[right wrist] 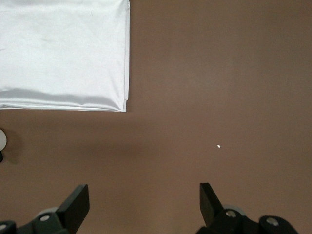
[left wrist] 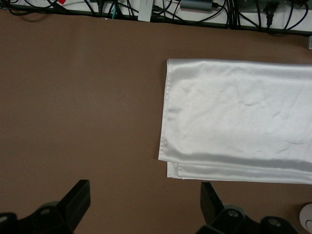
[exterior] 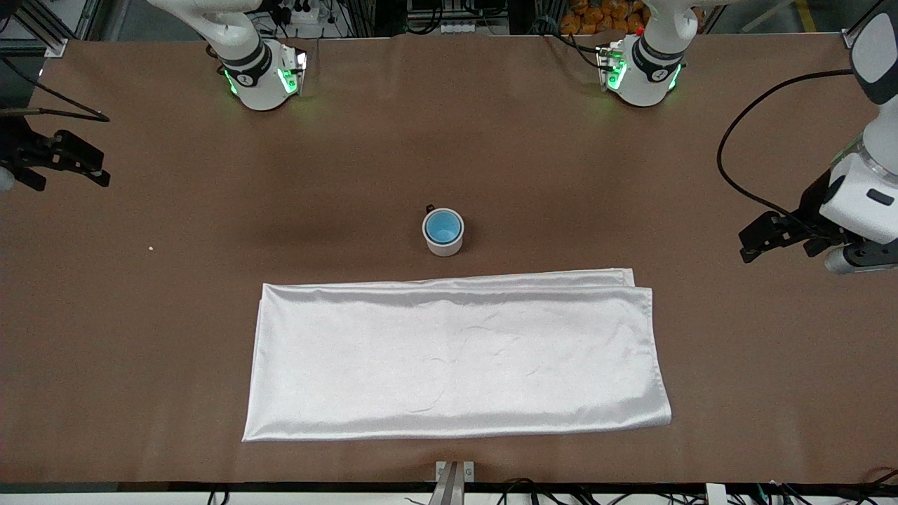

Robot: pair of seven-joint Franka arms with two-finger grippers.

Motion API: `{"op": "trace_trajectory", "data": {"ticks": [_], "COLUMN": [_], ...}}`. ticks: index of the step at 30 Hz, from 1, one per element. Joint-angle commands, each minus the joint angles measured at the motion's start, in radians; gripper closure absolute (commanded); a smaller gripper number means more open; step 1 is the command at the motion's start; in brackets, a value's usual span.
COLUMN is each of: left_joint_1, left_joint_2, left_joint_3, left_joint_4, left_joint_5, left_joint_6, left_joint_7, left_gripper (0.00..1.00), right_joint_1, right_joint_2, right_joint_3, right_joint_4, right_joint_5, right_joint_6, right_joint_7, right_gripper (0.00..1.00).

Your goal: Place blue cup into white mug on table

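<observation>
The blue cup (exterior: 443, 226) sits inside the white mug (exterior: 443, 243), which stands upright at the middle of the brown table (exterior: 175, 231); its small black handle (exterior: 429, 208) points toward the robots' bases. A sliver of the mug shows at the edge of the left wrist view (left wrist: 307, 215) and of the right wrist view (right wrist: 2, 139). My left gripper (exterior: 761, 242) is open and empty, up over the table's left-arm end. My right gripper (exterior: 84, 163) is open and empty, up over the right-arm end. Both arms wait away from the mug.
A shiny white folded cloth (exterior: 456, 354) lies nearer the front camera than the mug; it also shows in the left wrist view (left wrist: 239, 122) and the right wrist view (right wrist: 63, 53). A tiny white speck (exterior: 151, 247) lies toward the right arm's end.
</observation>
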State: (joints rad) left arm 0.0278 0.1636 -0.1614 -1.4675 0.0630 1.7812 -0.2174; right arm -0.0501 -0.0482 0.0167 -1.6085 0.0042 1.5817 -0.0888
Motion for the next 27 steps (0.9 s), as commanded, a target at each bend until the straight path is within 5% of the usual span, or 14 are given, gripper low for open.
{"op": "trace_trajectory", "data": {"ticks": [1, 27], "left_joint_1": [-0.023, -0.016], "left_joint_2": [-0.061, -0.205], "left_joint_3": [0.062, 0.075], "left_joint_4": [-0.068, -0.234], "left_joint_5": [-0.067, -0.077], "left_joint_6": [-0.020, -0.020], "left_joint_7": [0.064, 0.136], "left_gripper": [0.00, 0.00], "right_joint_1": [-0.019, -0.031], "right_joint_2": [-0.018, -0.018], "right_joint_3": [0.014, 0.011], "right_joint_4": [0.006, 0.015], "right_joint_5": [0.000, 0.002], "right_joint_6": [-0.020, -0.026], "right_joint_7": [0.014, 0.032], "right_gripper": [0.00, 0.00]}}
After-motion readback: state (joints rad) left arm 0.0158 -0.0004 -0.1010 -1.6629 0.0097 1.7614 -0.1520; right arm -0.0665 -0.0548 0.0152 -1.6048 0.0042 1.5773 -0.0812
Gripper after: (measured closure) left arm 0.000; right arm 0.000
